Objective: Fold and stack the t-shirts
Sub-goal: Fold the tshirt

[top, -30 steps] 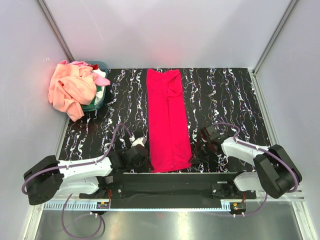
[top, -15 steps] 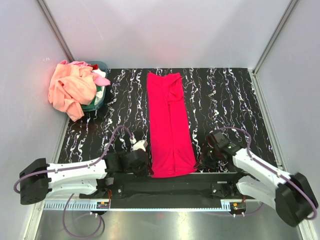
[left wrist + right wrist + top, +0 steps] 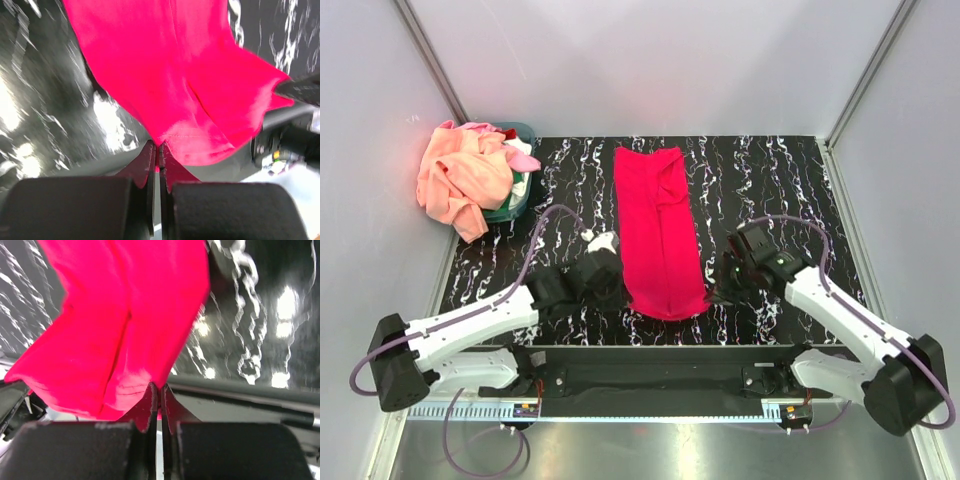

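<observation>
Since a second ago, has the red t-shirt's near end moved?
Yes. The near hem of the red t-shirt has drawn away from the black base rail toward the far wall, held by the left claw and right claw.

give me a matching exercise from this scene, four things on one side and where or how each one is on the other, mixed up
1 red t-shirt
2 peach t-shirt
3 teal basket
4 left gripper

A stands at the far left corner of the table
B shut on the red cloth's near edge
C long narrow strip down the middle
D heaped over the basket, hanging down its side

Pairs: 1-C, 2-D, 3-A, 4-B
</observation>
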